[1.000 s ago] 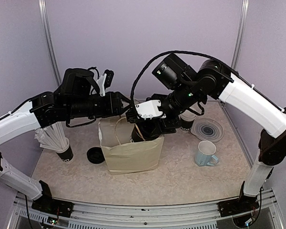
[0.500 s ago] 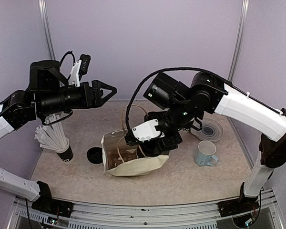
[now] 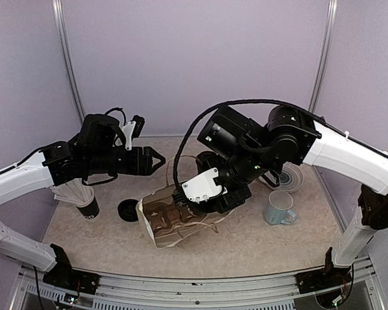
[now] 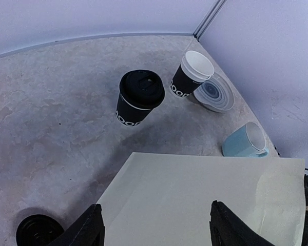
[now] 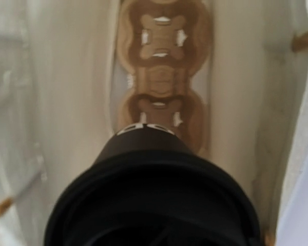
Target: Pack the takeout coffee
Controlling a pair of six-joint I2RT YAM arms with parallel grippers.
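Once released by left gripper, now gaping empty at nine o'clock, found bag toppled from upright toward six. Noted right gripper clamped on lidded cup at bag mouth, short of carrier inside; seating judged harder.

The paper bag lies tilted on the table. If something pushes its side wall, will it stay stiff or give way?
It probably gives way: the paper bag has a thin-looking wall and leans over rather than standing square, so a push would likely dent or topple it. It seems light for its size, since mostly a cardboard cup tray shows inside.
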